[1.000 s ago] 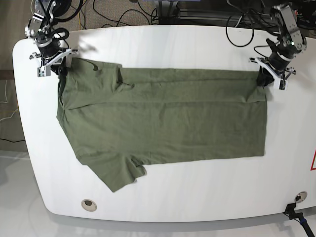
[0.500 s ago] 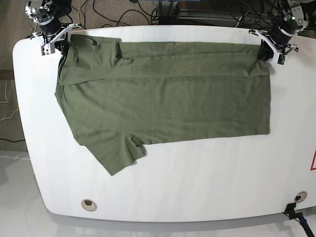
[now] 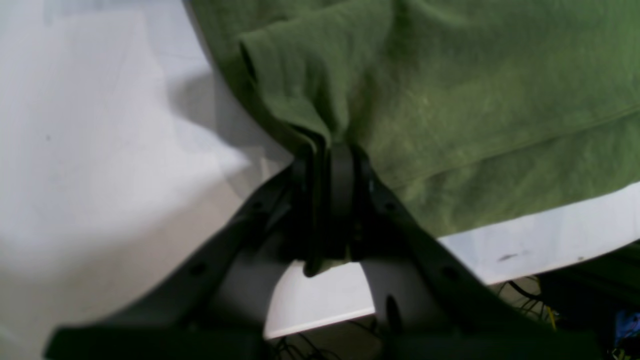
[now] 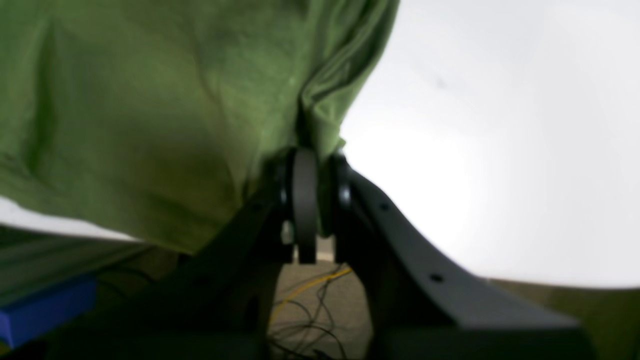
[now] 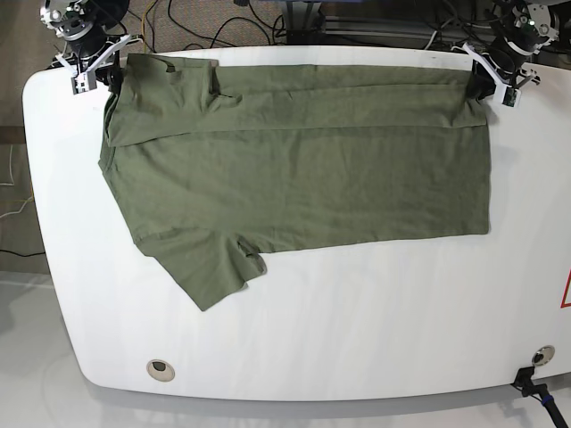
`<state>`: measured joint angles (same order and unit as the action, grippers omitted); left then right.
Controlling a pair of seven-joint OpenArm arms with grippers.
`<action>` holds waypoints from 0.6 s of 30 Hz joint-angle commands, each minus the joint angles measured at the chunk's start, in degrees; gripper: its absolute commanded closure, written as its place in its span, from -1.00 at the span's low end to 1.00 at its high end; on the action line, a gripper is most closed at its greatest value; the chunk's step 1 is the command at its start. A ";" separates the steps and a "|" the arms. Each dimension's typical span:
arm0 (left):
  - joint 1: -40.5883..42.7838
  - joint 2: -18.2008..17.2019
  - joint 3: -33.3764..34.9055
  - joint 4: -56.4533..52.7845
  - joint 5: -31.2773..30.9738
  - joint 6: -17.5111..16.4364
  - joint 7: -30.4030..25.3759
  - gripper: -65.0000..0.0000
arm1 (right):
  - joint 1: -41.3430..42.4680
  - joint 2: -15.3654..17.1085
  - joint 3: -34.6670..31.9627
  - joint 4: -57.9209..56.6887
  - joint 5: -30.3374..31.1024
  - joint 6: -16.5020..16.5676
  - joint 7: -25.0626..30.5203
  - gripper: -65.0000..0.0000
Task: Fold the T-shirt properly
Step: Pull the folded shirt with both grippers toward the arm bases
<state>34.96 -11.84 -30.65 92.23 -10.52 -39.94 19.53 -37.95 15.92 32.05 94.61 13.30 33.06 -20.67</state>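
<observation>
The olive-green T-shirt [image 5: 303,169] lies spread across the far half of the white table [image 5: 357,330], its far edge folded over in a band. One sleeve [image 5: 210,272] points toward the near left. My left gripper [image 5: 489,83] is shut on the shirt's far right corner; the left wrist view shows the fabric [image 3: 450,100] pinched in the closed gripper [image 3: 327,150]. My right gripper [image 5: 109,76] is shut on the far left corner; the right wrist view shows cloth [image 4: 150,100] bunched in that gripper [image 4: 312,150].
Both grippers sit at the table's far edge, with cables [image 5: 223,22] on the floor behind. A round hole [image 5: 160,367] is near the front left edge. A black fitting [image 5: 535,383] sits at the front right corner.
Both grippers have pulled the shirt's far edge toward the back of the table. The whole shirt slid away with them and lies flatter.
</observation>
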 commanded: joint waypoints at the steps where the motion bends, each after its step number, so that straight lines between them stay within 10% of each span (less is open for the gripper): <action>1: 0.69 0.01 0.28 -1.10 5.38 -0.06 7.06 1.00 | 0.37 1.09 0.25 -0.23 -1.92 -0.66 -2.32 1.00; 14: 0.34 0.01 0.10 -1.02 5.29 -0.06 7.15 0.89 | 1.95 2.41 0.43 -3.14 -1.56 -0.66 -2.32 1.00; 18: 0.51 0.01 0.10 -0.66 5.12 -0.06 7.15 0.33 | 1.95 2.32 0.52 -1.90 -1.56 -0.66 -2.32 0.56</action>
<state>34.28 -11.84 -30.79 92.16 -10.13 -39.75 20.25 -35.24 17.78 32.32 91.85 13.65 32.77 -20.60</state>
